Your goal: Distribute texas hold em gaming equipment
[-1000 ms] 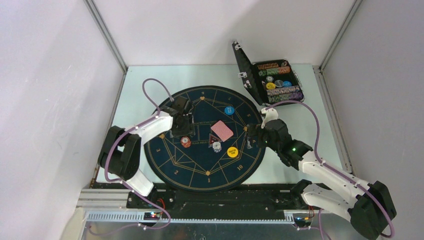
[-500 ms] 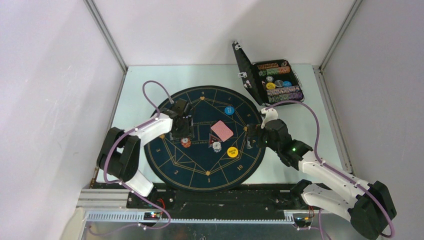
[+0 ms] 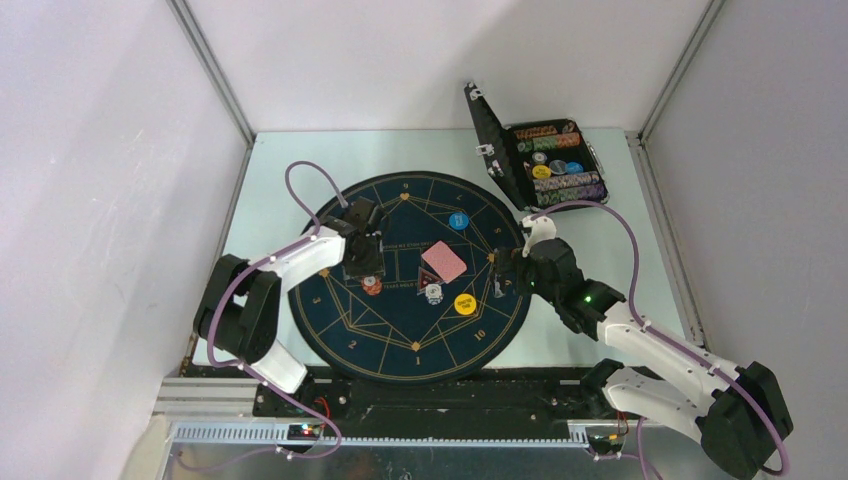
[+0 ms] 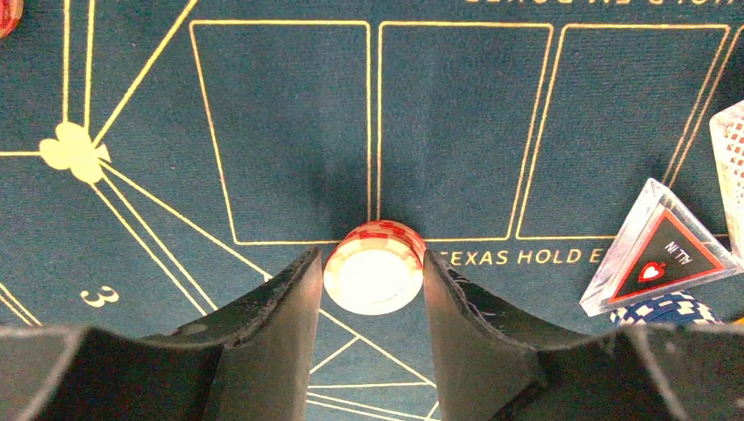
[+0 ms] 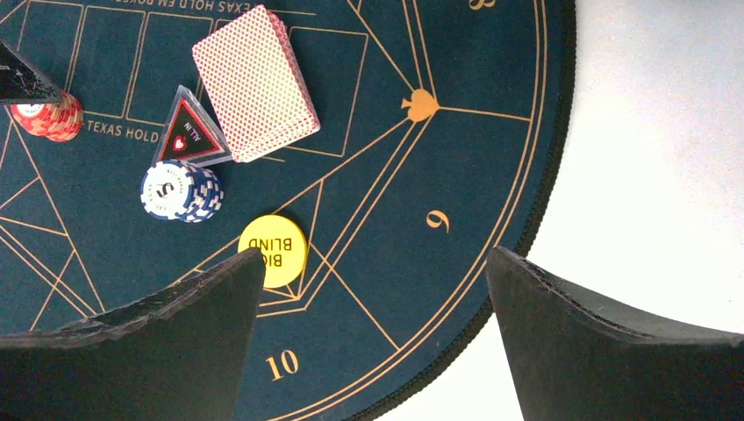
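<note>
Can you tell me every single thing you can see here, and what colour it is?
mat: one, dark blue with gold lines, middle of table
card deck: one, pink-red backs, middle of mat
triangle marker: one, clear with red and black, beside the deck
blue-and-white chip stack: one, by the marker
red-and-white chip stack: one, on mat, left of the marker
yellow disc: one, reads Big Blind, on mat
blue disc: one, far side of mat
case: one, black, open, far right of table
chips in case: several rows, mixed colours
table: one, pale green
left gripper: black, straddling the red-and-white stack; grip unclear
right gripper: black, open, over mat's right edge
</note>
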Robot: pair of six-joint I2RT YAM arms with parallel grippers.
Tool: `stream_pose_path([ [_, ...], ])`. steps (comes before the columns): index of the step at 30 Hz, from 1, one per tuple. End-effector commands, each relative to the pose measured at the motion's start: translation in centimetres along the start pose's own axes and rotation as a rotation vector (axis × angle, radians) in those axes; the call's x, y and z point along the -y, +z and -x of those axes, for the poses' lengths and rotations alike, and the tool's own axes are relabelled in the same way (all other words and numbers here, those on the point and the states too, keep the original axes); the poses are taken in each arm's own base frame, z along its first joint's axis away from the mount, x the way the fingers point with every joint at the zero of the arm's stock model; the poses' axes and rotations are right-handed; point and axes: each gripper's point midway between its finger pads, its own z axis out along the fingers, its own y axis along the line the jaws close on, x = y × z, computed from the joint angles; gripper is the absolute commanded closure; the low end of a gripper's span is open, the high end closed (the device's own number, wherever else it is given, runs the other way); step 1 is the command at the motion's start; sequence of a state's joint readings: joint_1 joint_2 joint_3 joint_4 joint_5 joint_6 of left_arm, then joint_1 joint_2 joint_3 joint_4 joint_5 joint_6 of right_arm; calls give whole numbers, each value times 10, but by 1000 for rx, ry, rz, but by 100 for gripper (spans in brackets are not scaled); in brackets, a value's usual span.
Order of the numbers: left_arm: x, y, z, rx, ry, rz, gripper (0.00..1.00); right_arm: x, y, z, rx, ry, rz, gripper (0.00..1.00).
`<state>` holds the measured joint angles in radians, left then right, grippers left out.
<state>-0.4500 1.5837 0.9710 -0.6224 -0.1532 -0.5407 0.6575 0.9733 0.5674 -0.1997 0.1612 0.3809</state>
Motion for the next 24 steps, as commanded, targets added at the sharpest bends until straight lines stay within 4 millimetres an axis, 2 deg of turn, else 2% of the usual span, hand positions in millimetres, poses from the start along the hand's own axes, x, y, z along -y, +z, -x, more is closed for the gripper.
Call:
stream_pose_path([
  [1,6,-5,8,30,4,-15,48,0,0,7,30,-12,-8,0],
  [5,6,-6,8,33,5,-19,48,0,0,7,29,-12,-8,0],
  [14,6,-11,10,35,11,-23,64,0,1,7,29,-11,-9,0],
  [24,12,-27,17,71,0,-67,68,-1,1,7,28,-12,-6,0],
])
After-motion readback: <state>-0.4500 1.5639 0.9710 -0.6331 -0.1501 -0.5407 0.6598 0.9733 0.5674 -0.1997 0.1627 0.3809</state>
